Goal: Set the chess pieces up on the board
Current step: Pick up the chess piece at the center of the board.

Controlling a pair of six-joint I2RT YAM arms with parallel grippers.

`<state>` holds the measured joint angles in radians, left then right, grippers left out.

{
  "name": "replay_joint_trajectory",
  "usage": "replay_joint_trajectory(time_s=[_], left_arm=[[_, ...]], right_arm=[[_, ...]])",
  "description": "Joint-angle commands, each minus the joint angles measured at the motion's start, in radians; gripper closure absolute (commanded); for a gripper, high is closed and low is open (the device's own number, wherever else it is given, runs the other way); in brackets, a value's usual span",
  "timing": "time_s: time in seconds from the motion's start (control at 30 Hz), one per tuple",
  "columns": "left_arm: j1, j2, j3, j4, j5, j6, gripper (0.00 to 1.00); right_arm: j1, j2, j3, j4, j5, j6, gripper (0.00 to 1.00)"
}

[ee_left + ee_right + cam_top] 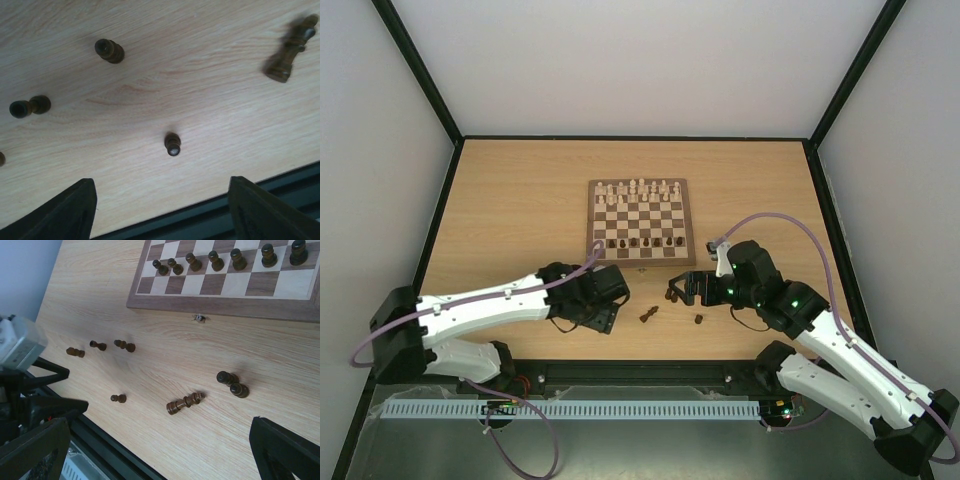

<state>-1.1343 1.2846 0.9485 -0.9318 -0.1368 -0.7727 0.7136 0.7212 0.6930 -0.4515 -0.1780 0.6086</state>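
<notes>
Chess set, part laid out; loose dark chess pieces (185, 403) on table (520, 200)
Open left hand (161, 184) near small dark piece (172, 144), perhaps a pawn; right hand (157, 437) open, empty; board (165, 309) beyond

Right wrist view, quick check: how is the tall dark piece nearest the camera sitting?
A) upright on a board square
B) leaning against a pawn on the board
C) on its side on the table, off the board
C: the tall dark piece lies flat on its side on the bare table, well short of the board and touching no other piece.
</notes>
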Motion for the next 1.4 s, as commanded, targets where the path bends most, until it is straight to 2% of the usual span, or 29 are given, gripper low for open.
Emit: replay_joint_trajectory(time_s=[0.0, 0.4, 0.67, 1.0, 1.23, 1.37], left_arm=[[-0.022, 0.074, -0.007, 0.014, -0.07, -0.038, 0.32], [-0.073, 0.205, -0.05, 0.154, -0.05, -0.061, 0.67], [-0.093, 0.217, -0.091, 0.172, -0.037, -0.088, 0.69], [-0.093, 0.241, -0.108, 0.183, -0.05, -0.087, 0.66], [-0.087, 0.261, -0.112, 0.197, -0.05, -0.074, 0.74], [-0.077, 0.259, -0.117, 0.202, -0.052, -0.066, 0.85]], right_arm=[[-0.002, -0.005, 0.014, -0.028, -0.021, -0.023, 0.01], [-0.002, 0.0, 0.002, -0.022, -0.035, -0.027, 0.01], [-0.003, -0.011, -0.006, -0.02, -0.04, -0.027, 0.01], [-0.002, -0.014, -0.007, -0.02, -0.048, -0.03, 0.01], [-0.002, -0.022, -0.007, -0.023, -0.051, -0.03, 0.01], [-0.002, -0.027, -0.009, -0.025, -0.051, -0.031, 0.01]])
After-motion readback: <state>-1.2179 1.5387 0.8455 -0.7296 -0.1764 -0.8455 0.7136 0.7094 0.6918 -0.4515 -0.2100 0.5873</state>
